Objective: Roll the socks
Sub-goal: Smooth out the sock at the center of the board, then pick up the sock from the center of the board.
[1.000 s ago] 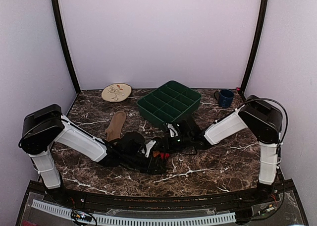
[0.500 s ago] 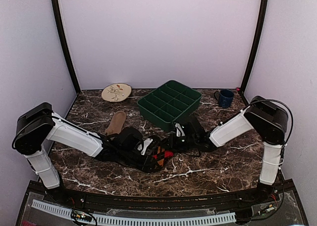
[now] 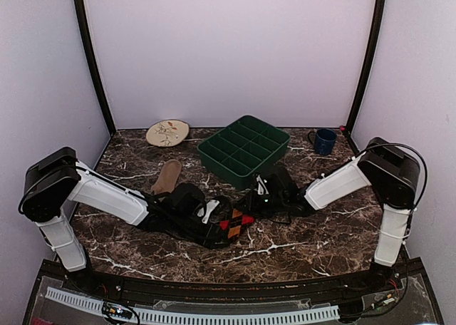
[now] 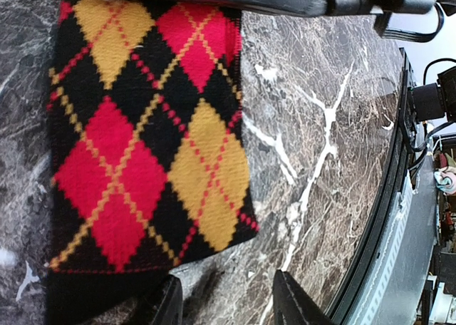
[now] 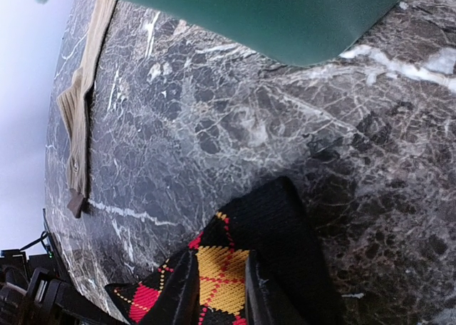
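The black argyle sock [image 4: 149, 132] lies flat on the marble, red and yellow diamonds up; from above it shows between the two grippers [image 3: 237, 222]. My left gripper [image 4: 228, 307] stands open at the sock's black end, with bare table between its fingers. My right gripper [image 5: 217, 296] has its fingers close together with a strip of the argyle sock [image 5: 278, 225] between them, at its other end. The tan sock [image 3: 167, 177] lies as a flat strip left of centre, away from both grippers, and also shows in the right wrist view [image 5: 78, 118].
A green compartment tray [image 3: 244, 148] stands just behind the right gripper, its wall close overhead in the right wrist view [image 5: 285, 18]. A beige leaf plate [image 3: 167, 132] sits back left, a blue mug [image 3: 325, 141] back right. The table's front edge [image 4: 385, 218] is near the left gripper.
The right gripper has drawn back to the right, and more of the argyle sock now shows between the grippers. The left arm shifted slightly left.
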Motion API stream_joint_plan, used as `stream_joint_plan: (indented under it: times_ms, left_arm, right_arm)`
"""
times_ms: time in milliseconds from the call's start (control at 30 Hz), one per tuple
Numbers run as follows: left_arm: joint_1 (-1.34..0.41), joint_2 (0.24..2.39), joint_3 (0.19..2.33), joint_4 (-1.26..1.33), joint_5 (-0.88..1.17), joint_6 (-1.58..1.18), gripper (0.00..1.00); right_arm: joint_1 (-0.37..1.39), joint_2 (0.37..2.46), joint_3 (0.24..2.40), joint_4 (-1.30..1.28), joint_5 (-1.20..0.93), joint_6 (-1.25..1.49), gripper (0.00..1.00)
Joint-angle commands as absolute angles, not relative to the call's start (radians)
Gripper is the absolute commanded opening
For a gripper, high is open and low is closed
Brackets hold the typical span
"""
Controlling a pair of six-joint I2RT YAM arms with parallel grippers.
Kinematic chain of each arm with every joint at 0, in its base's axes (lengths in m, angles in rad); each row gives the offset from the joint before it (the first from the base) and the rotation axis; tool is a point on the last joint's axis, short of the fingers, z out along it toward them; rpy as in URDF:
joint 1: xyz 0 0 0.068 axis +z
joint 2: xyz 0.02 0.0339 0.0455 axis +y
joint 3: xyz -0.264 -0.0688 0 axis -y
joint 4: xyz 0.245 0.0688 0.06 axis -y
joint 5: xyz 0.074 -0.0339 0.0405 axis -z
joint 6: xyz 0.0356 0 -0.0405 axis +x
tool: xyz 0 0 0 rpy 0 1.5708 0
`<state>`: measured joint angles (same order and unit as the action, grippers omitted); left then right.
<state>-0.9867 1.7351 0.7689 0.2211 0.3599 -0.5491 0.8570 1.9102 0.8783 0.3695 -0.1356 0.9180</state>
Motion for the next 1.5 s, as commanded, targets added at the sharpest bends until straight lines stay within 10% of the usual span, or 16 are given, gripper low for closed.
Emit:
stream_joint_plan:
  times_ms: [0,400,1467]
  left_arm:
    - [-0.978,1.721,0.776,0.210,0.370,-0.534,0.46]
    - [-0.977,1.539,0.729,0.161,0.298,-0.551,0.47]
    - [-0.977,1.094,0.557,-0.164,0.022,-0.612,0.69]
  right_arm:
    - [0.849,1.883,0.842,0.302,-0.137,0.905,0.26]
    - [0.890,1.817,0.937,0.207,-0.175,0.756,0.46]
    - [1.312,1.838,1.214,-0.425,0.393,0.399,0.48]
